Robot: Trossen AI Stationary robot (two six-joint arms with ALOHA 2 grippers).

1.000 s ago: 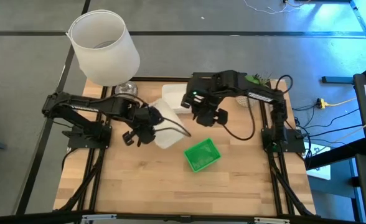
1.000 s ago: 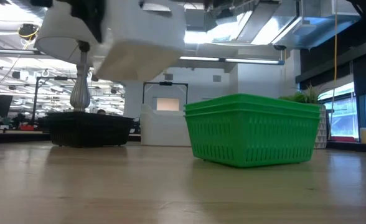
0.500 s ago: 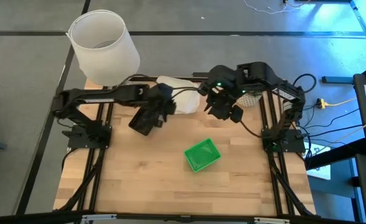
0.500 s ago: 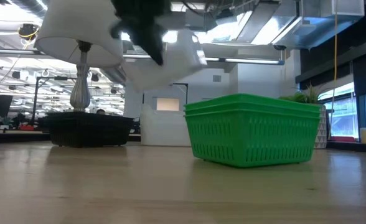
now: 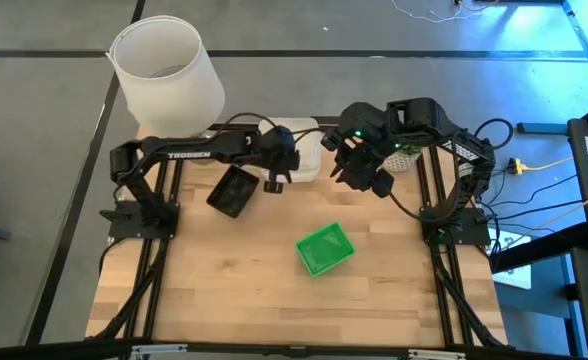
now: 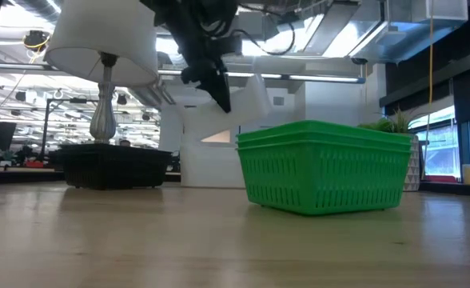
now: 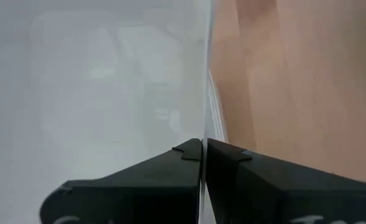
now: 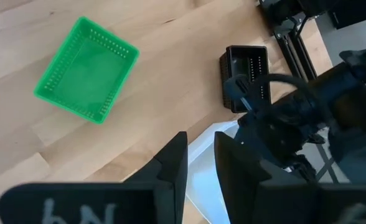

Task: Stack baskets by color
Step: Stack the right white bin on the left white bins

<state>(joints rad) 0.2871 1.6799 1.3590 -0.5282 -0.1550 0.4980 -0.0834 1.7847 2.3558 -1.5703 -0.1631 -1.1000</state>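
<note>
My left gripper (image 5: 279,168) is shut on a white basket (image 5: 296,148), which it holds over a second white basket (image 6: 207,156) standing at the table's far edge. In the low view the held basket (image 6: 247,94) hangs tilted. A black mesh basket (image 5: 232,190) sits on its base just left of it. A green basket (image 5: 324,248) stands in the middle of the table; the low view shows two green rims (image 6: 323,136), one on the other. My right gripper (image 5: 359,175) hovers open, high above the table, right of the white baskets. My left gripper pinches the white basket's thin side wall (image 7: 203,121) at its rim, one finger on each face. The fingers come slanting down from the table's left. The basket is lifted and tilted (image 6: 247,94) over the white basket below; whether they touch I cannot tell.
A large white lampshade (image 5: 167,75) stands at the far left corner, its stand (image 6: 103,112) behind the black basket. A small green plant (image 5: 409,128) sits at the far right. The near half of the wooden table (image 5: 224,300) is bare.
My left gripper has carried the white basket from the table's left middle toward the far edge and right, rolling its wrist, so the basket now hangs tilted over the other white basket. The black basket has come into sight. My right gripper has risen and drawn back toward the right.
</note>
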